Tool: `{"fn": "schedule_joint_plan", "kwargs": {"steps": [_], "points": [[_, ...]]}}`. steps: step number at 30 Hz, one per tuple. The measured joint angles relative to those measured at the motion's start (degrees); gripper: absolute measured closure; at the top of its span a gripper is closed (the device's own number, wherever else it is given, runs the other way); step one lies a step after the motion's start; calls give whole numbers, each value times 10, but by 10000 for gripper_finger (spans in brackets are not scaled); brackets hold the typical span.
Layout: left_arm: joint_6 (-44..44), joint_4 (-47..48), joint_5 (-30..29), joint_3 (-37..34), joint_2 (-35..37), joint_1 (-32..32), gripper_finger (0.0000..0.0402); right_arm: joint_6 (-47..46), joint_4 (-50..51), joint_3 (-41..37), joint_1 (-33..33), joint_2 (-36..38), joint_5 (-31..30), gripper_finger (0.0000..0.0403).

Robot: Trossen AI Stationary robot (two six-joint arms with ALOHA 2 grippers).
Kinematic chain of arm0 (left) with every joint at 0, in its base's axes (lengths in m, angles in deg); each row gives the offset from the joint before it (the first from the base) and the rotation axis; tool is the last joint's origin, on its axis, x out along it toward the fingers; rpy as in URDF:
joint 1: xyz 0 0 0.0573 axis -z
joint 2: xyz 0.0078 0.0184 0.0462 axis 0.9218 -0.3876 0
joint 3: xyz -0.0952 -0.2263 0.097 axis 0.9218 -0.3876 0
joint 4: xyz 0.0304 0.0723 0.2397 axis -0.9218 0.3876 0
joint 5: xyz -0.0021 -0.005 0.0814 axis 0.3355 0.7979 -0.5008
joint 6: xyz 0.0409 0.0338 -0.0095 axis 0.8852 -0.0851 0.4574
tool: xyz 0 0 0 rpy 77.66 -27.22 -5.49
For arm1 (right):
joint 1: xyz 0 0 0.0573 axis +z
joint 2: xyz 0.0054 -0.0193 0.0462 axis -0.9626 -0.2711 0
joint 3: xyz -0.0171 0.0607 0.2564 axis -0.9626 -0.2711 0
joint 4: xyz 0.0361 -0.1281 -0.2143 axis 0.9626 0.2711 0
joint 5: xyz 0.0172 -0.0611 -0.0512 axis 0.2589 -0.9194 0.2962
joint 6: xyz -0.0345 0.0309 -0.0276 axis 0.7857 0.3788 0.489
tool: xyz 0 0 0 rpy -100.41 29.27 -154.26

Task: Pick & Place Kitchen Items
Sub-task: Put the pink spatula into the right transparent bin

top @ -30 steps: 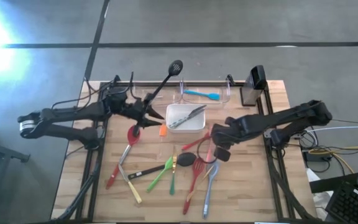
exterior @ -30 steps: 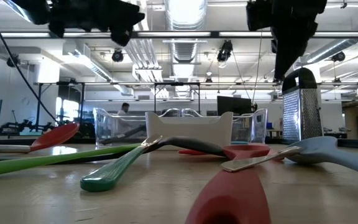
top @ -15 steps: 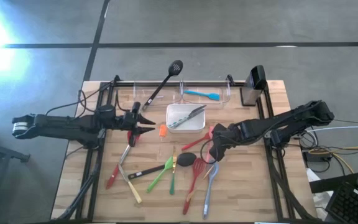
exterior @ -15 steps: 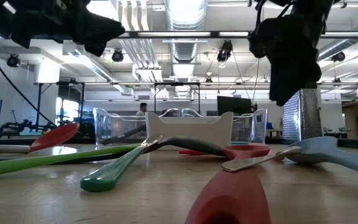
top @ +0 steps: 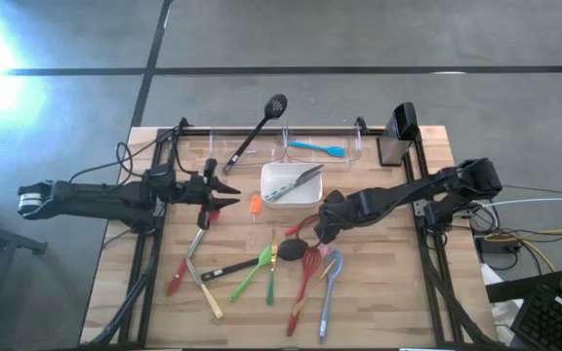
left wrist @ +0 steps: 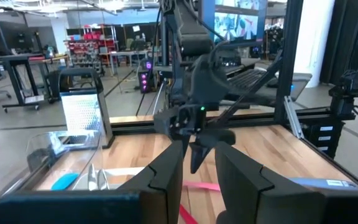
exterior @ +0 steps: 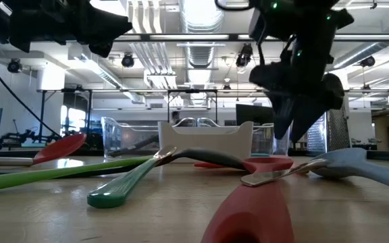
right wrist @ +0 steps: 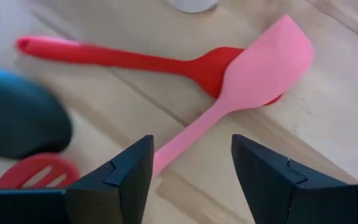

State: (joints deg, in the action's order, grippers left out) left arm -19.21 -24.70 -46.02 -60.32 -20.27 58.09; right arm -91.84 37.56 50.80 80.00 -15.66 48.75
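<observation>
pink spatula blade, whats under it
The pink spatula blade lies on the bowl of a red spoon, hiding most of that bowl. The right claw is open above its handle.

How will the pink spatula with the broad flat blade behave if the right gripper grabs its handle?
The pink spatula looks like silicone, so its blade probably flexes and the surface grips rather than slips. Its blade overlaps the red spoon, so lifting may nudge that spoon. The slim handle lies flat between the open right gripper fingers; it is likely light but may swing blade-down when held near its end.

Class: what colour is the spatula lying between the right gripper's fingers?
Pink; the spatula shows best in the right wrist view.
</observation>
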Motion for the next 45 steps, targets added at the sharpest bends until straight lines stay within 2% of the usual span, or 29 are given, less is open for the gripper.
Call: {"fn": "schedule_joint_plan", "kwargs": {"steps": [21, 25, 37, 45], "points": [[3, 7, 0, 0, 0, 0, 303, -45, -24, 3, -21, -112, -7, 199], [3, 9, 0, 0, 0, 0, 303, -56, -24, 3, -21, -114, -16, 231], [3, 9, 0, 0, 0, 0, 303, -77, -30, 1, -21, -107, -32, 376], [3, 10, 1, 0, 0, 0, 303, -74, -21, -2, -22, -69, -84, 386]]}}
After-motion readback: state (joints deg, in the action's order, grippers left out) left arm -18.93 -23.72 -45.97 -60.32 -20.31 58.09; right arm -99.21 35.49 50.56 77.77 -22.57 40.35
